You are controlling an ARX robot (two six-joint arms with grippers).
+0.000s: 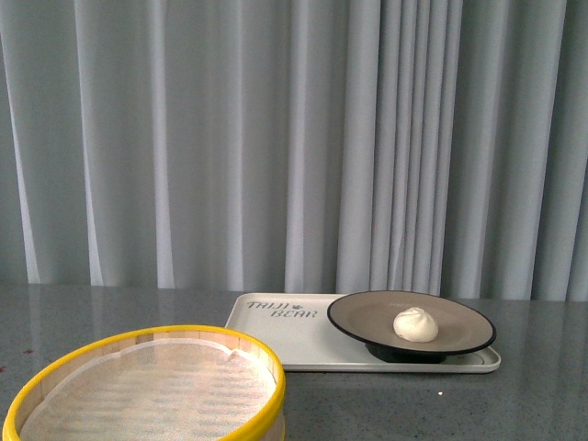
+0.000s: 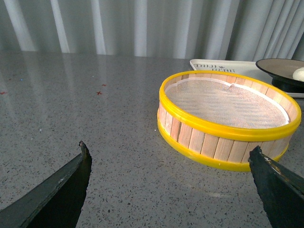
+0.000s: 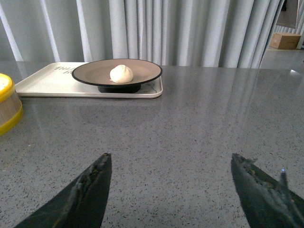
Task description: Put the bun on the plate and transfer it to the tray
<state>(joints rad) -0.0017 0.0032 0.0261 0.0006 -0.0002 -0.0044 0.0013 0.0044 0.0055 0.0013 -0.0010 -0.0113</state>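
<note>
The white bun [image 1: 416, 323] lies on the beige plate [image 1: 367, 317] with the black rim. That plate stands on the right part of the cream tray [image 1: 276, 335] lettered "BEAR". In the right wrist view the bun [image 3: 121, 73], plate [image 3: 92, 73] and tray [image 3: 42, 83] sit well ahead of my right gripper [image 3: 171, 156], which is open over bare table. My left gripper [image 2: 168, 148] is open too, low over the table, with nothing between its fingers. Neither arm shows in the front view.
A round wooden steamer basket [image 1: 152, 390] with a yellow rim and a white liner stands near the front left; in the left wrist view the basket [image 2: 223, 118] is just ahead of the gripper. Grey curtains hang behind the speckled grey table [image 3: 199, 118].
</note>
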